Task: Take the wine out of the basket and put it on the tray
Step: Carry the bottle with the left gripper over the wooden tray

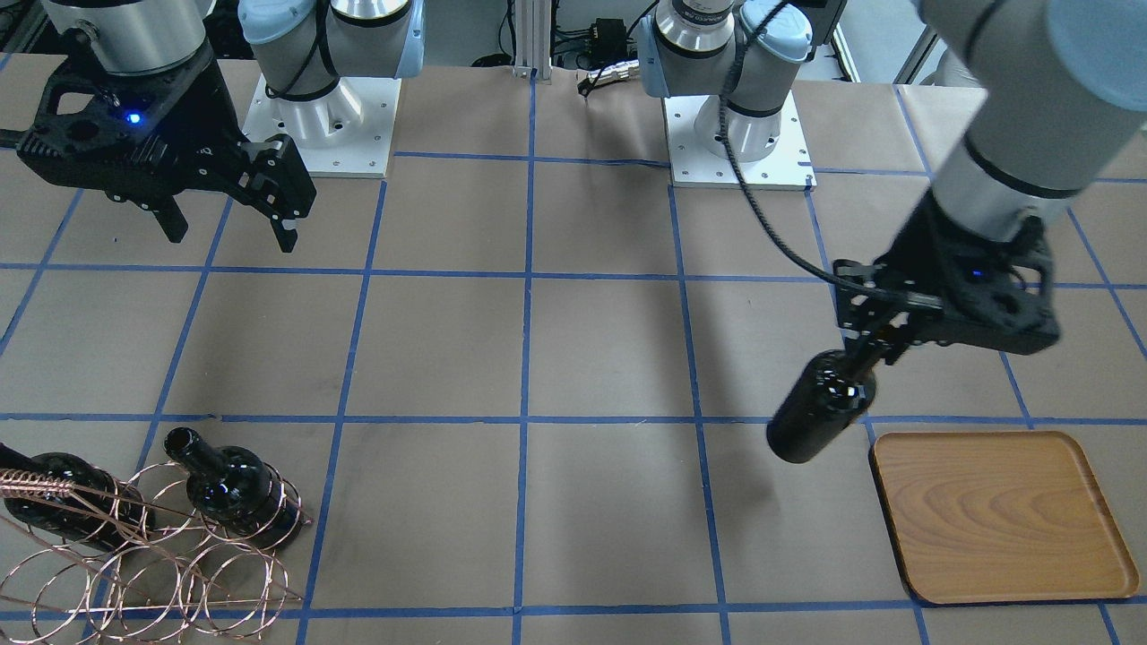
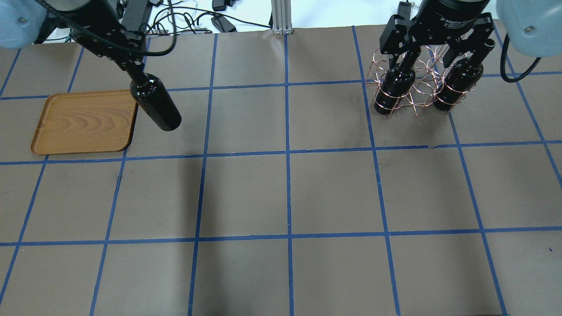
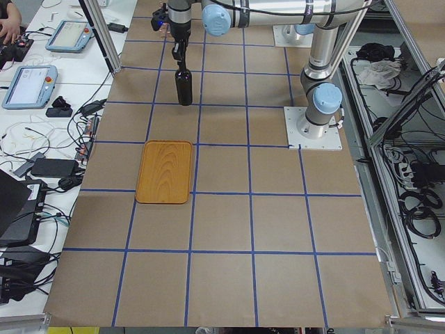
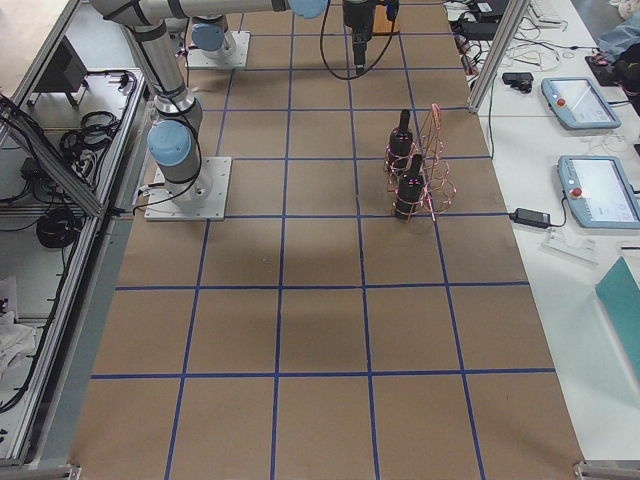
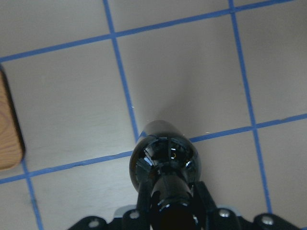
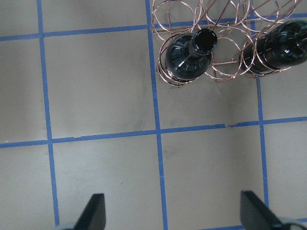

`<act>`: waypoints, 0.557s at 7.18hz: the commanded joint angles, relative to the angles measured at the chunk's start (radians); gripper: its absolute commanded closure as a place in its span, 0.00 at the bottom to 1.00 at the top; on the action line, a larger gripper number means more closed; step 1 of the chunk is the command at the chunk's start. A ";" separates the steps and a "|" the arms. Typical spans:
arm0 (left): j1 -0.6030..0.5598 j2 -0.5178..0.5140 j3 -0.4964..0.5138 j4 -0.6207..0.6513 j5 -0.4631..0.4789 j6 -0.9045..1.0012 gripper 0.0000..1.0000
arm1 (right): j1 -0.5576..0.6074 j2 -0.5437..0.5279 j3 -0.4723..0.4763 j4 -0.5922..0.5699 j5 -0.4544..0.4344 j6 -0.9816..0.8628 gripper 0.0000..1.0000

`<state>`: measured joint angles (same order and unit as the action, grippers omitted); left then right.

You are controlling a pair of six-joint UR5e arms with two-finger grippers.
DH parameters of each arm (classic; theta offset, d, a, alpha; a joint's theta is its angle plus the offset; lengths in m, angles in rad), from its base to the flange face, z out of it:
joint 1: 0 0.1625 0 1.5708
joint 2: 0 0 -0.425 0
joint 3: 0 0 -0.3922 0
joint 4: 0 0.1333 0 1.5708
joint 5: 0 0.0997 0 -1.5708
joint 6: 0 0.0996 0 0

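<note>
My left gripper [image 1: 865, 354] is shut on the neck of a black wine bottle [image 1: 820, 408] and holds it in the air, just off the wooden tray's [image 1: 999, 515] edge that faces the table's middle. In the left wrist view the bottle [image 5: 165, 158] hangs below the fingers, with the tray's corner [image 5: 7, 139] at the left edge. Two more bottles [image 2: 395, 83] [image 2: 459, 83] stand in the copper wire basket [image 2: 417, 83]. My right gripper [image 1: 230, 235] is open and empty, high above the table on the robot's side of the basket [image 6: 225, 19].
The table is brown paper with a blue tape grid [image 2: 287, 153]. Both arm bases [image 1: 327, 125] [image 1: 739, 134] stand at its robot-side edge. Cables and tablets [image 3: 28, 83] lie on the bench beyond the far edge.
</note>
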<state>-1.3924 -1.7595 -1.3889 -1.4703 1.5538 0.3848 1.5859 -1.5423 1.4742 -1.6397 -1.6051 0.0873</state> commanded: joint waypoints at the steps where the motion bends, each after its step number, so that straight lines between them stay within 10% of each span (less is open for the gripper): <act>1: 0.178 -0.047 0.052 -0.002 0.012 0.184 1.00 | 0.002 -0.001 0.000 0.000 -0.001 0.000 0.00; 4: 0.260 -0.194 0.163 0.060 0.000 0.250 1.00 | 0.003 -0.001 0.000 0.000 0.001 0.000 0.00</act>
<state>-1.1535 -1.8944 -1.2754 -1.4389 1.5578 0.6153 1.5887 -1.5439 1.4742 -1.6398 -1.6064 0.0874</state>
